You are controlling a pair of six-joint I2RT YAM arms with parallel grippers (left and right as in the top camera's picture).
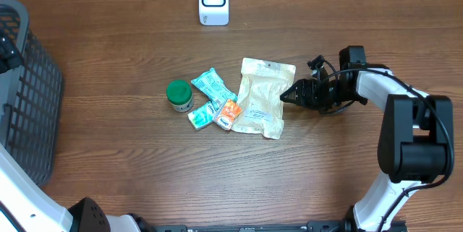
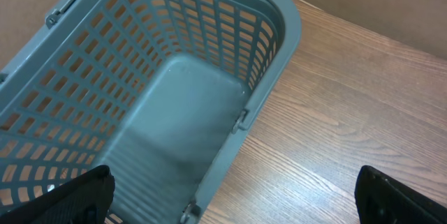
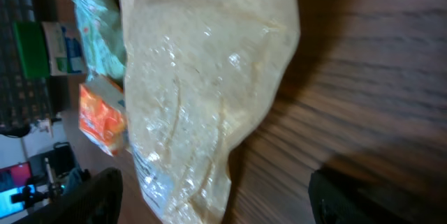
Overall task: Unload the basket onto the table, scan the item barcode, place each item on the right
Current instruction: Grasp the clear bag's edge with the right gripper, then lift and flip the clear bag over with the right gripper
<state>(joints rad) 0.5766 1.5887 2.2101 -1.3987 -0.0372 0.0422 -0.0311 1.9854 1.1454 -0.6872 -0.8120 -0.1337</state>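
Pale crinkly cream pouch, flat at frame centre, long axis running top to bottom, hole-punched end toward the top edge, my right gripper spread wide, empty, at its right edge

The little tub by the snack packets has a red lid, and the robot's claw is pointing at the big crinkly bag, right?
Not quite. The little tub has a green lid, not a red one; the overhead view shows it plainly. The rest is right: the right gripper is pointing at the big crinkly bag.
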